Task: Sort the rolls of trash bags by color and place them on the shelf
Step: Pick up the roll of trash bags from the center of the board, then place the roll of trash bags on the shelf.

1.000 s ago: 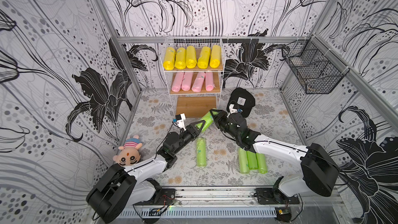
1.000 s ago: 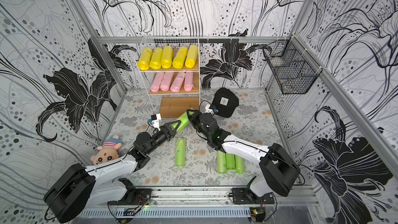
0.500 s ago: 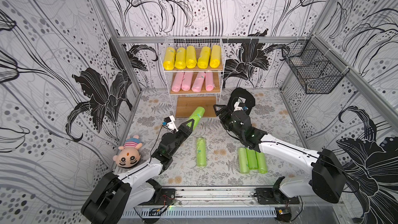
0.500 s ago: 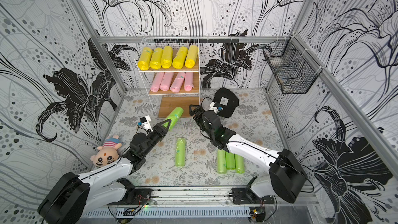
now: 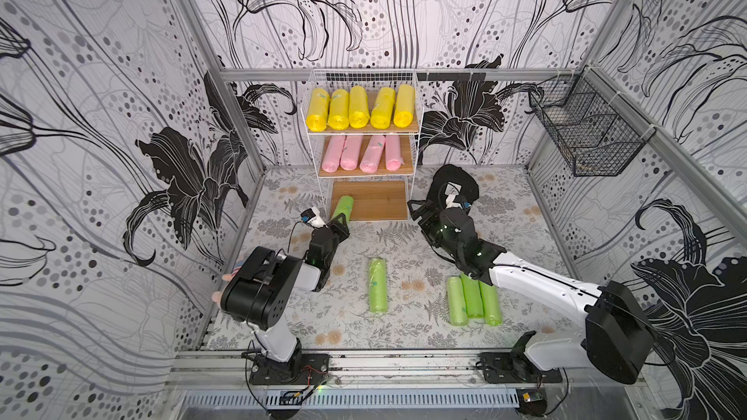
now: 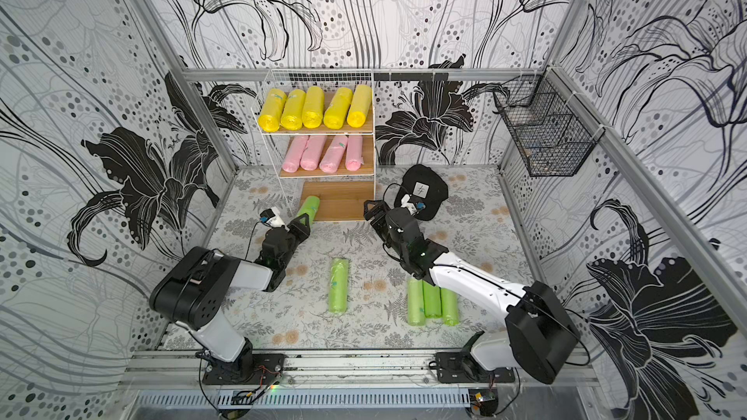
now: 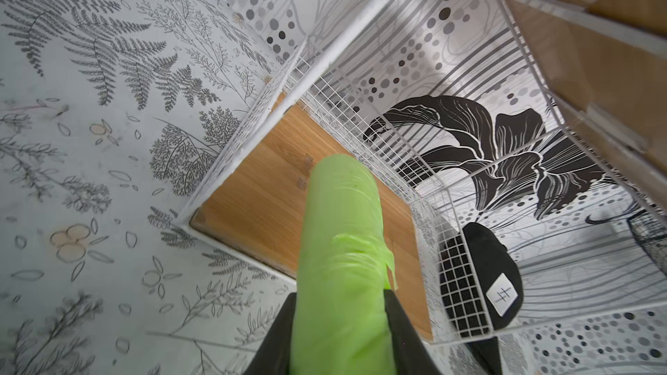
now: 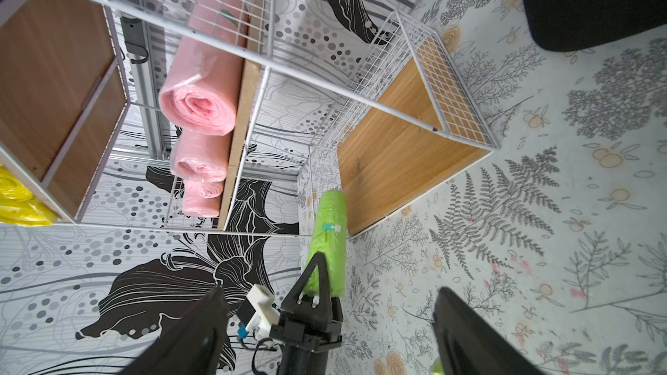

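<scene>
The fern-printed floor (image 5: 355,333) is bounded by patterned walls (image 5: 101,155) on three sides and by a metal rail (image 5: 404,361) along its near edge. Open room is left across its middle, between the left arm (image 5: 283,276) and the right arm (image 5: 537,282). The shelf (image 5: 415,143) is set against the far wall at centre, with bare floor to its left. Five yellow rolls (image 5: 359,109) are laid side by side on its top board and four pink rolls (image 5: 366,153) on its middle board. The bottom board (image 5: 380,202) shows bare wood, with the tip of the held green roll (image 5: 342,208) over its near left corner. A black wire basket (image 5: 586,143) is hung on the right wall, above the floor; its contents cannot be made out. A black cap (image 5: 458,187) is lying just right of the shelf's foot. Three green rolls (image 5: 473,301) are packed together, touching, on the near right floor, and a single green roll (image 5: 377,284) is lying apart near the centre. The held green roll is clamped at its near end by the left gripper (image 5: 338,223), close beside the shelf's left wire side. The right gripper (image 5: 420,212) is held just off the shelf's near right corner, its jaws spread wide with nothing between them. A teal sticker (image 8: 330,227) on the held green roll is shown only in the right wrist view; in the left wrist view the cap is seen through the shelf's wire grid.
</scene>
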Controlling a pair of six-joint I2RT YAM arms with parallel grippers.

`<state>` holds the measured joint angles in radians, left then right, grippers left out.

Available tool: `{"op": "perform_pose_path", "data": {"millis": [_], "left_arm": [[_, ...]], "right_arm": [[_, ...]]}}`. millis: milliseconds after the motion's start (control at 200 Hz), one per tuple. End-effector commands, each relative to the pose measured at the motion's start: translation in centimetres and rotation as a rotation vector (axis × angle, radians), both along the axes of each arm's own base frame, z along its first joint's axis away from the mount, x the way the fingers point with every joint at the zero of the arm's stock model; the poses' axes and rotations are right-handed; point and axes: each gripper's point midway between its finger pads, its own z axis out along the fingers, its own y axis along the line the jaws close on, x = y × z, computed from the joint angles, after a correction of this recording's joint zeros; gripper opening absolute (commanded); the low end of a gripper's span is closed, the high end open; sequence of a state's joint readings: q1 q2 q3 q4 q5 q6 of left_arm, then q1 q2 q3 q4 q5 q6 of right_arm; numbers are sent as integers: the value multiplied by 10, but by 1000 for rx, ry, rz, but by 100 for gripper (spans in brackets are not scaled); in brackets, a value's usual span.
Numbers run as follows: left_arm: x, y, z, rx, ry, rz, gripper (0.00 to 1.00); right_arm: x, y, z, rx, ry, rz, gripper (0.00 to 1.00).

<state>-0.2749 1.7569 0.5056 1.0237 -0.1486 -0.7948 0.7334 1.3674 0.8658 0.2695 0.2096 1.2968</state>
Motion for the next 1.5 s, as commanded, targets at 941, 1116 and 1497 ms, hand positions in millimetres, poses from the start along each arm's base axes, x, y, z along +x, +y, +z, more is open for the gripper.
{"op": "perform_pose_path", "data": {"millis": [941,1116,1497], "left_arm": [[87,27,-37,51,158,135,51],[89,22,-47,-2,183,126,62],[66,16,-43,-101,174,97,83]], "right_arm": [[-5,-19,-20,-5,34,1,91],[-5,-19,-20,-1,32,5,91],[-5,-15,-25,3,42,18,91]]}}
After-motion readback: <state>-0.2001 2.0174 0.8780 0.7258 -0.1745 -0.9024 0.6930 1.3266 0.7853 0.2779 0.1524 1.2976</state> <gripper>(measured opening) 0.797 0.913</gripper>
